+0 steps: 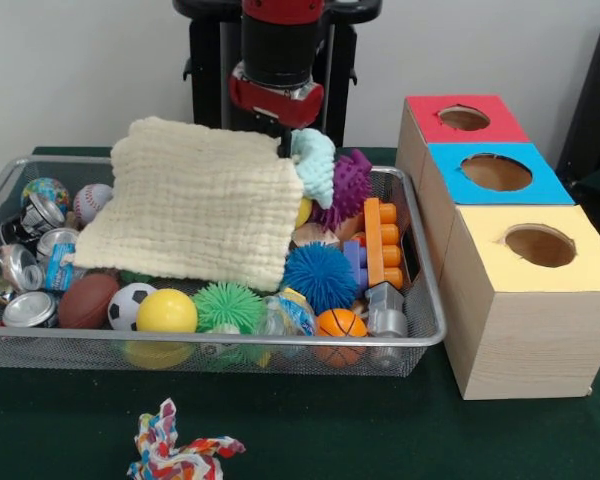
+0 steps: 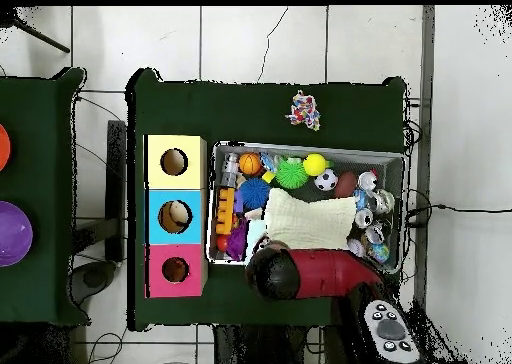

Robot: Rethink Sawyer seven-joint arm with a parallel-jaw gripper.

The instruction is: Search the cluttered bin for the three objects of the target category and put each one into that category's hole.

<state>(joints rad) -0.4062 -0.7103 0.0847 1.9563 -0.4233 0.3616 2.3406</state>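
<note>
A wire bin (image 1: 420, 335) (image 2: 395, 160) holds the clutter. A cream cloth (image 1: 195, 205) (image 2: 308, 220) lies tilted over its middle, its far edge above the rim. My gripper (image 1: 284, 140) (image 2: 272, 272) hangs at the cloth's far right corner, only its fingertips hidden behind it. Around the cloth I see a yellow ball (image 1: 166, 312), a soccer ball (image 1: 128, 305), a football (image 1: 87, 300), a small basketball (image 1: 340, 324), blue (image 1: 320, 275), green (image 1: 228, 305) and purple (image 1: 352, 185) spiky balls, cans (image 1: 28, 310) and orange blocks (image 1: 382, 240).
Three wooden boxes stand beside the bin, with holes in a red top (image 1: 464, 118) (image 2: 175, 270), a blue top (image 1: 496, 172) (image 2: 174, 216) and a yellow top (image 1: 540, 244) (image 2: 174, 162). A rope toy (image 1: 175, 450) (image 2: 304, 110) lies on the green table outside the bin.
</note>
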